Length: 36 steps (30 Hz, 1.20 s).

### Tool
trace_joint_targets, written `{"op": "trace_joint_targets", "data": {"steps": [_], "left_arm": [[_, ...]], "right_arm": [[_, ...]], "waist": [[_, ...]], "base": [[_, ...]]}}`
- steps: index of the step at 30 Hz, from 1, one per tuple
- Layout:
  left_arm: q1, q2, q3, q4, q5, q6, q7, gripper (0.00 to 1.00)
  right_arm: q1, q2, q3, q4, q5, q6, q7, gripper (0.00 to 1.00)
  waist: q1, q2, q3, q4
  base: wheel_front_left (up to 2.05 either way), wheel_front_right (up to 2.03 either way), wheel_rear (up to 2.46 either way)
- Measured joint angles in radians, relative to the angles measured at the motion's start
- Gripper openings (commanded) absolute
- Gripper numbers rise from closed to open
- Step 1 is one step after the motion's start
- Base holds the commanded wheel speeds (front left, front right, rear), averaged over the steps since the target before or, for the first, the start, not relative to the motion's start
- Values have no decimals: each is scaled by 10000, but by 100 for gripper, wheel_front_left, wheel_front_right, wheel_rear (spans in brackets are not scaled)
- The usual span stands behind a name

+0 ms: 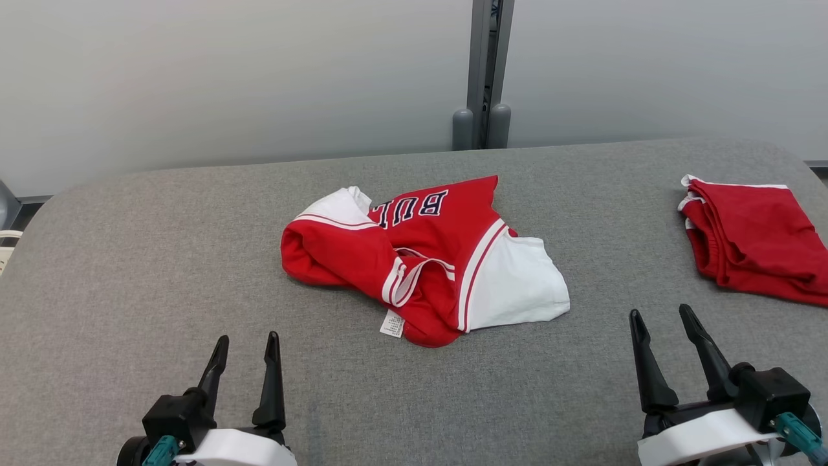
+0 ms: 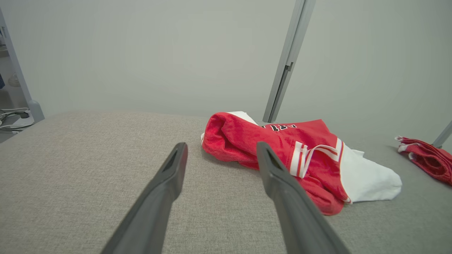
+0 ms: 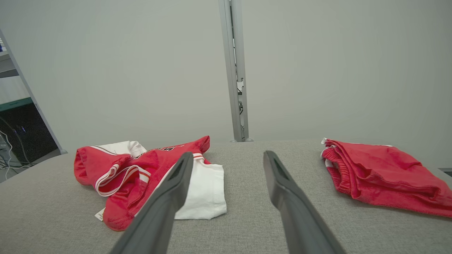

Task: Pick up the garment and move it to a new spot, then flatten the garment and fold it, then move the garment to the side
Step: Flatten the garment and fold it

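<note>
— On the middle of the grey counter point(image 1: 129, 272) lies the garment point(image 1: 424, 259), a red-and-white jersey, crumpled and doubled over itself, with one white sleeve flopped toward the near right. Where do the tools stand?

— At the near edge, both of them. The left tool point(image 1: 248, 336) and the right tool point(image 1: 660, 310) have their fingers spread wide with nothing between them, well short of the cloth.

— So what might spoil the pickup?

— My guess is a pinch on the top layer alone. The bundle is doubled up, so it could lift as a knot and be harder to flatten afterwards. A grab at the sleeve only might leave the body dragging across the counter.

— And that second red piece point(image 1: 750, 243) at the far right?

— Well apart from the jersey, but a new spot chosen too far right could put the two in one heap.

— Any writing?

— Dark lettering point(image 1: 414, 207) with a white outline, upside down in the head view: "BUL", the rest tucked under a fold. A small white care tag point(image 1: 392, 323) pokes out at the near side; its print is too small to read.
</note>
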Motion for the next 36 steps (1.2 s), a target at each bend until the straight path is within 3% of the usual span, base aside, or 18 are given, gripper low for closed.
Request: {"op": "trace_joint_targets", "data": {"steps": [19,30,36], "left_arm": [[-163,-84,54,136,224,-236,0,100],[-910,-117,-667,435,476,-489,0,100],[-1067,-134,-947,472,466,-487,0,100]], "right_arm": [[-73,0,21,8,-40,0,-2,100],[-227,0,61,88,-40,0,-12,100],[-534,-2,107,788,-94,0,13,100]], "waist": [[0,0,134,-114],[0,0,446,-495],[0,0,590,-437]], "base": [[0,0,0],[0,0,0],[0,0,0]]}}
